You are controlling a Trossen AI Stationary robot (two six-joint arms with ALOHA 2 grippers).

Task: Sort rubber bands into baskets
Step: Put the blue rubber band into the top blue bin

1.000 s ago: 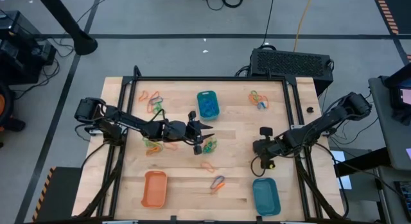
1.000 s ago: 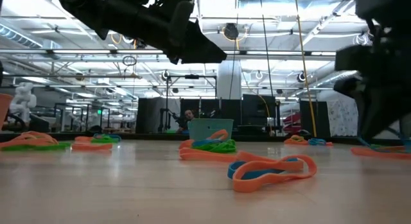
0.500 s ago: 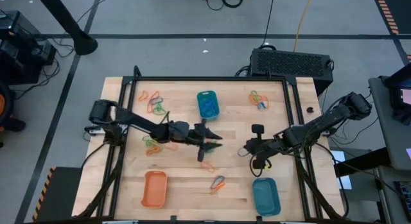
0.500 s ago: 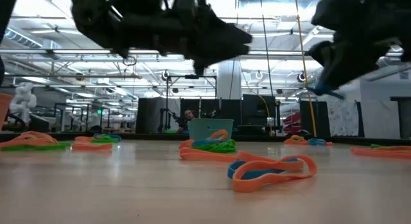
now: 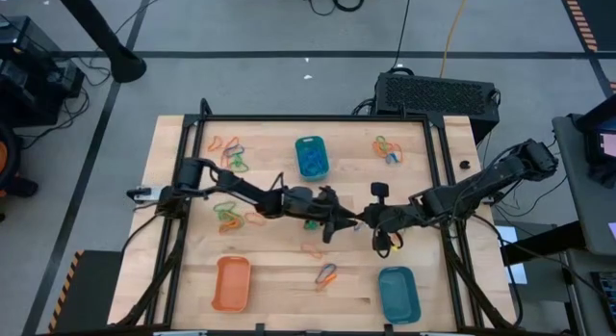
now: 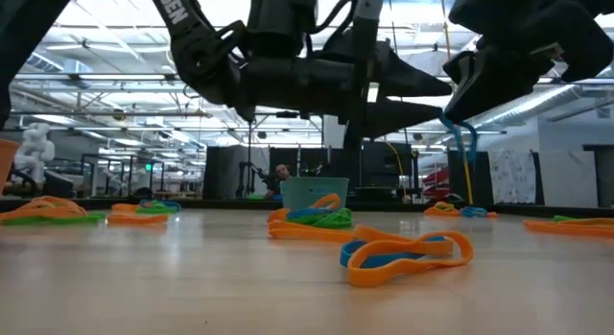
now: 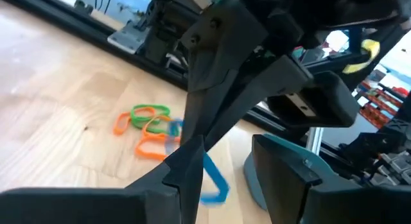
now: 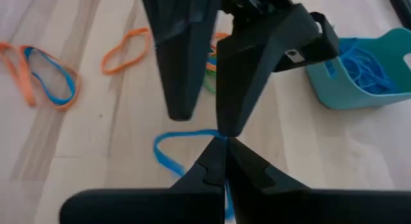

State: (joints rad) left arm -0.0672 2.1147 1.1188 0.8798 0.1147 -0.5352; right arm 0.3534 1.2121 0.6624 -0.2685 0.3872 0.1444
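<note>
— Where are your grippers relative to the teal plastic basket [image 5: 311,156] holding blue loops?

— Start at the table edge nearest the low camera. A rounded orange plastic basket [image 5: 232,282] and a second teal basket [image 5: 398,293] sit there, well apart from the first one, with an orange and a blue rubber band [image 5: 325,274] lying between them. Closer to the loop-filled basket, both your grippers meet above the table's middle. Your right gripper [image 8: 221,144] has its fingers pressed together on a thin blue rubber band [image 8: 170,150], which dangles clear of the wood. Your left gripper [image 8: 204,121] points at it tip to tip, fingers apart, one fingertip just at the pinch point.

— And the remaining bands?

— A heap of orange and green loops [image 5: 229,219] lies under your left arm, nearer than that basket. Level with the basket, one mixed cluster [image 5: 231,148] lies on its left-arm side and another cluster [image 5: 387,149] on its right-arm side.
</note>
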